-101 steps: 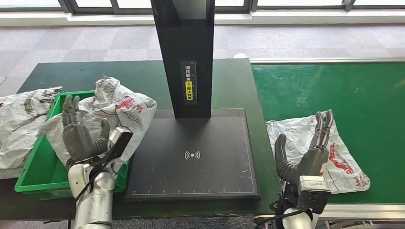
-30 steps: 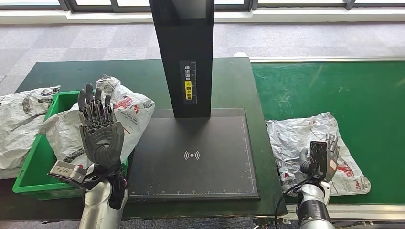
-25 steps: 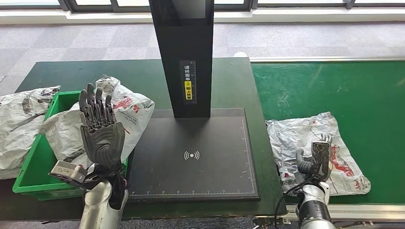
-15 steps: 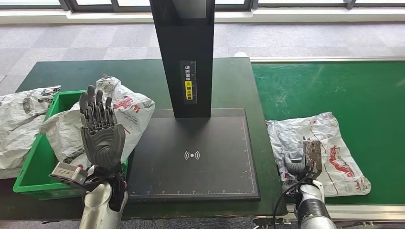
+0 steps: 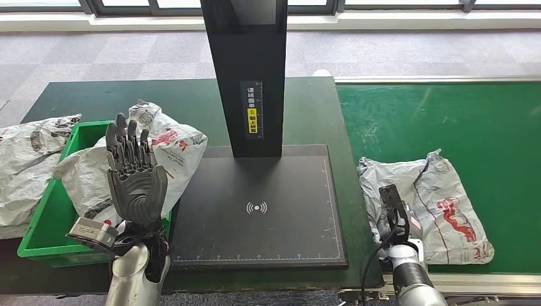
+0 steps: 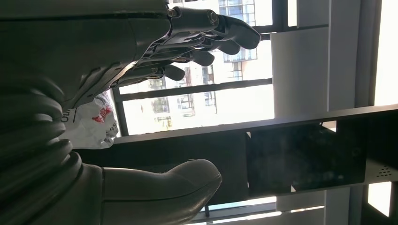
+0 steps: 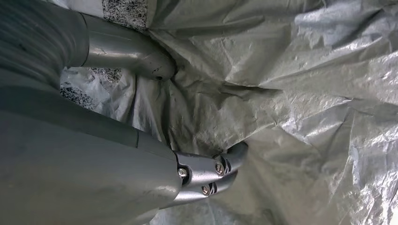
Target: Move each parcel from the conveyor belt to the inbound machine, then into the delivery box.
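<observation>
1. Your right hand (image 5: 395, 220) is down at the near left edge of the grey parcel (image 5: 440, 207) on the conveyor belt (image 5: 446, 121). In the right wrist view its thumb (image 7: 136, 58) and curled fingers (image 7: 211, 176) dig into the crumpled plastic from opposite sides, bunching a fold between them, so it grips that parcel.
2. That parcel lies flat on the green belt, just beside the black inbound machine (image 5: 258, 204).
3. Your left hand (image 5: 134, 178) is raised with its palm facing you above the near right corner of the green delivery box (image 5: 44, 236). Its fingers are straight and apart, and it holds nothing.
4. Behind that hand, a second white parcel (image 5: 163, 150) sits in the box and bulges over its right rim, touching the edge of the machine's platform.
5. A third parcel (image 5: 29, 159) lies on the worktop (image 5: 191, 102) to the left of the box, draped against its outer wall.
6. The machine's flat platform carries a white contactless mark at its centre, and its dark upright column (image 5: 245, 70) stands at the far side.
</observation>
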You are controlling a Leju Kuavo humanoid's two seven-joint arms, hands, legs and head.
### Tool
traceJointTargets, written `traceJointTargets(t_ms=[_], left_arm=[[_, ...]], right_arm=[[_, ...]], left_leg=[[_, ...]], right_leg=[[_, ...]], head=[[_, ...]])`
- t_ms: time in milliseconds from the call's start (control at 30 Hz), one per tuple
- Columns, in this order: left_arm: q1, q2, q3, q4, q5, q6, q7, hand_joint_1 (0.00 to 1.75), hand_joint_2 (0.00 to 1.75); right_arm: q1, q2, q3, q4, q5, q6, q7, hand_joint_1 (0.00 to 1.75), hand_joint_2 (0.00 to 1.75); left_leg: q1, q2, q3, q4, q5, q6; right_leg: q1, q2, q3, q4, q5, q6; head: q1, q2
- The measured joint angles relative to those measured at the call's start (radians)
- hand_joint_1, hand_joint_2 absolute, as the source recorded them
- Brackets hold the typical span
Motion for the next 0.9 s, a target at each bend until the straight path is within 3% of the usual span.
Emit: traceJointTargets(t_ms=[267, 633, 733, 900], left_arm=[[0.0, 0.0, 0.0, 0.0, -0.006, 0.028, 0.0, 0.0, 1.75], [0.0, 0.0, 0.0, 0.0, -0.007, 0.038, 0.0, 0.0, 1.75], [0.0, 0.0, 0.0, 0.0, -0.008, 0.04, 0.0, 0.0, 1.75], [0.001, 0.0, 0.0, -0.006, -0.006, 0.045, 0.0, 0.0, 1.75]], right_arm=[[-0.015, 0.0, 0.032, 0.007, 0.095, -0.025, 0.084, 1.75, 1.75], [-0.02, 0.001, 0.036, 0.01, 0.121, -0.025, 0.105, 1.75, 1.75], [-0.016, 0.003, 0.036, 0.011, 0.097, -0.003, 0.032, 1.75, 1.75], [-0.004, 0.015, 0.03, 0.007, -0.031, 0.054, -0.284, 1.75, 1.75]], left_leg=[[0.0, 0.0, 0.002, 0.0, 0.0, 0.0], [0.0, 0.0, 0.002, 0.0, 0.0, 0.0], [0.0, 0.0, 0.002, 0.0, 0.0, 0.0], [0.0, 0.001, 0.002, 0.0, 0.0, 0.0]], right_leg=[[0.0, 0.0, 0.002, 0.0, 0.0, 0.0], [0.0, 0.0, 0.002, 0.0, 0.0, 0.0], [0.0, 0.0, 0.002, 0.0, 0.0, 0.0], [0.0, 0.002, 0.001, 0.0, 0.0, 0.0]], head=[[0.0, 0.0], [0.0, 0.0], [0.0, 0.0], [0.0, 0.0]])
